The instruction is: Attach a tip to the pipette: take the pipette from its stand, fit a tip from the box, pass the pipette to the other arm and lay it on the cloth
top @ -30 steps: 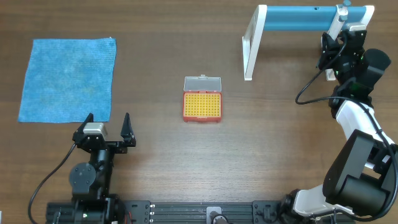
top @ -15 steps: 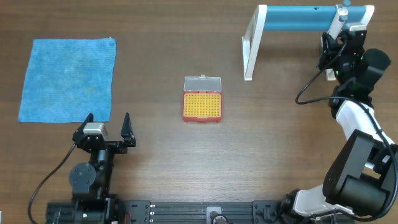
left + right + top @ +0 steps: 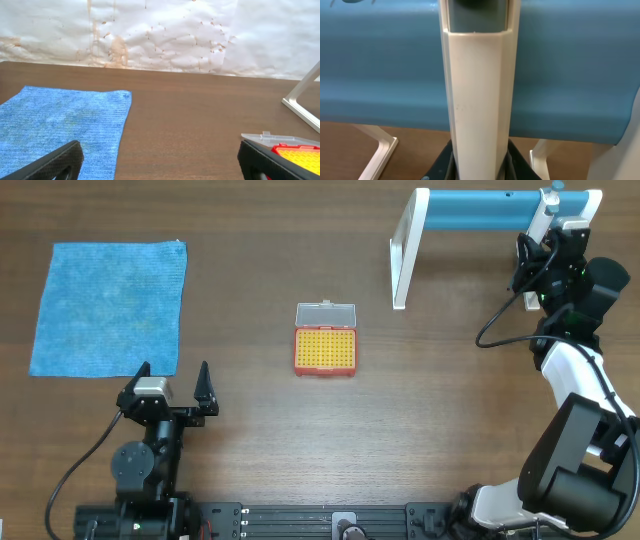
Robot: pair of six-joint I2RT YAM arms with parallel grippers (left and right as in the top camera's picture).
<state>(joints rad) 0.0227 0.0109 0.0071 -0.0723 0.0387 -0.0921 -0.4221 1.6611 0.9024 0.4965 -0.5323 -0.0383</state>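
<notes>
The white pipette [image 3: 546,210] hangs upright on the blue bar of its stand [image 3: 470,210] at the table's far right. My right gripper [image 3: 540,248] is at the pipette; in the right wrist view its dark fingers [image 3: 451,162] press both sides of the white pipette body [image 3: 477,95], shut on it. The orange tip box [image 3: 325,350] sits mid-table with its clear lid open, also seen at the edge of the left wrist view [image 3: 295,150]. The blue cloth [image 3: 108,308] lies flat at the far left. My left gripper [image 3: 170,385] stands open near the front left, just short of the cloth [image 3: 60,125], holding nothing.
The stand's white end plate [image 3: 403,255] stands between the tip box and the pipette. A black cable [image 3: 495,330] loops out from the right arm. Bare wooden table [image 3: 300,440] stretches between the arms. A white papered wall [image 3: 160,35] rises behind the table.
</notes>
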